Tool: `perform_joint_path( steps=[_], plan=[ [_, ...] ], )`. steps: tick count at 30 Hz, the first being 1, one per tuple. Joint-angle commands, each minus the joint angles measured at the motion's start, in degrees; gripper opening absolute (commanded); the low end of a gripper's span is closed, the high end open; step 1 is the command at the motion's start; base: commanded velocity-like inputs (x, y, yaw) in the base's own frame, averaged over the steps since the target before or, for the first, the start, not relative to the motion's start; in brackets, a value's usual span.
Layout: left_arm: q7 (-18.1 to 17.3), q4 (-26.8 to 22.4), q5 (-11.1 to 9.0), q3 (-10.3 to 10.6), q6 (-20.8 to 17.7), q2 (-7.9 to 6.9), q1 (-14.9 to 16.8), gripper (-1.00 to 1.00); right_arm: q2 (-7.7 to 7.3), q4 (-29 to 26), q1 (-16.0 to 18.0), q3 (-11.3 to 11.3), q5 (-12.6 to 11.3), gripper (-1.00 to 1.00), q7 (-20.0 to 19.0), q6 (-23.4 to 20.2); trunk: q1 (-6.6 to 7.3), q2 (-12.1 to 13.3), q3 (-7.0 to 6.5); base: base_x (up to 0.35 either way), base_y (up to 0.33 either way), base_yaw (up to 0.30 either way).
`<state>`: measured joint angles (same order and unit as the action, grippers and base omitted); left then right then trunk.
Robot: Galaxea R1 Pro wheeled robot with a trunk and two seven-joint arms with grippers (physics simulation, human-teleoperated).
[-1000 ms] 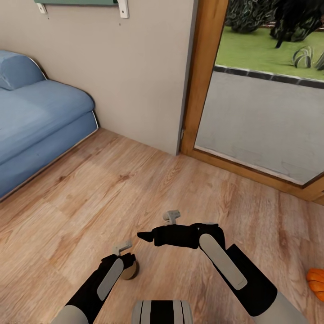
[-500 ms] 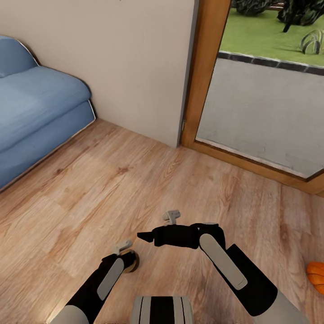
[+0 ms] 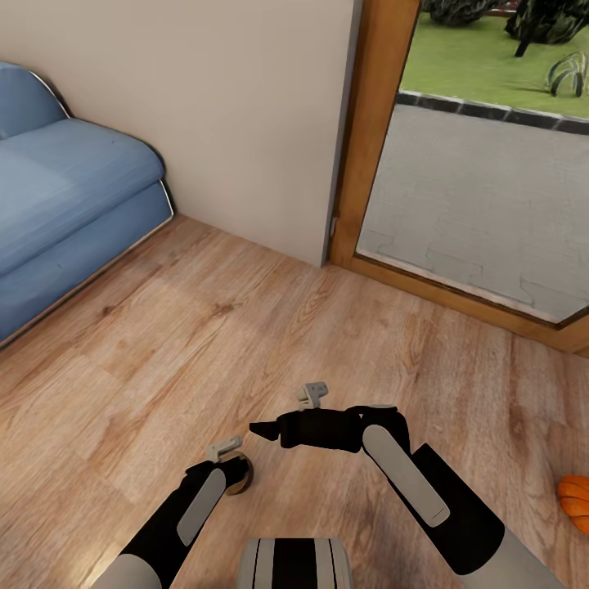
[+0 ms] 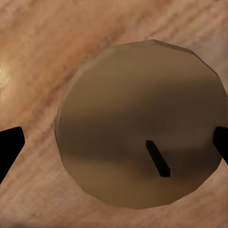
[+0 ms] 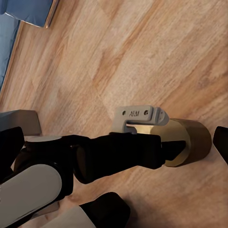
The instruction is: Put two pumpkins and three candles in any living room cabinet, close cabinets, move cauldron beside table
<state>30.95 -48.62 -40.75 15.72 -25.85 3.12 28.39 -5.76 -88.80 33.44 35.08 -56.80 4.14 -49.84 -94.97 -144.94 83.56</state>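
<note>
A squat tan-grey candle (image 4: 142,123) with a short dark wick stands on the wooden floor. My left gripper (image 3: 236,473) hangs right over it, open, with a fingertip (image 4: 9,147) on each side and floor showing only between the left tip and the candle; the right tip overlaps its edge. From the right wrist view the candle (image 5: 192,140) pokes out beneath the left gripper's black fingers (image 5: 142,152). My right gripper (image 3: 263,429) hovers open just beyond, holding nothing. Part of an orange pumpkin (image 3: 575,503) lies on the floor at the far right edge.
A blue sofa (image 3: 65,213) fills the left side against a beige wall (image 3: 229,106). A wooden-framed glass door (image 3: 483,188) to a paved yard and lawn stands ahead on the right. Bare wood floor (image 3: 245,335) lies between.
The whole picture has slid upward, so the camera moved. The candle has drawn further under the left gripper and less of it shows. Both arms keep their pose.
</note>
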Motion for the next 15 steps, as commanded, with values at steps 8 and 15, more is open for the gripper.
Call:
perform_joint_path(
  steps=[8, 15],
  plan=[
    [0.38, 0.67, -0.54, 0.23, -0.22, -0.10, 0.00, 1.00, -0.04, -0.06, 0.05, 0.07, -0.42, 1.00, 0.43, -0.08, 0.00, -0.01, 0.04, 0.000, 0.000, 0.000],
    [0.20, 0.25, -0.62, 0.43, -0.33, -0.33, 0.00, 1.00, -0.04, -0.06, 0.05, 0.07, -0.44, 1.00, 0.43, -0.08, 0.00, -0.01, 0.04, 0.000, 0.000, 0.000]
  ],
)
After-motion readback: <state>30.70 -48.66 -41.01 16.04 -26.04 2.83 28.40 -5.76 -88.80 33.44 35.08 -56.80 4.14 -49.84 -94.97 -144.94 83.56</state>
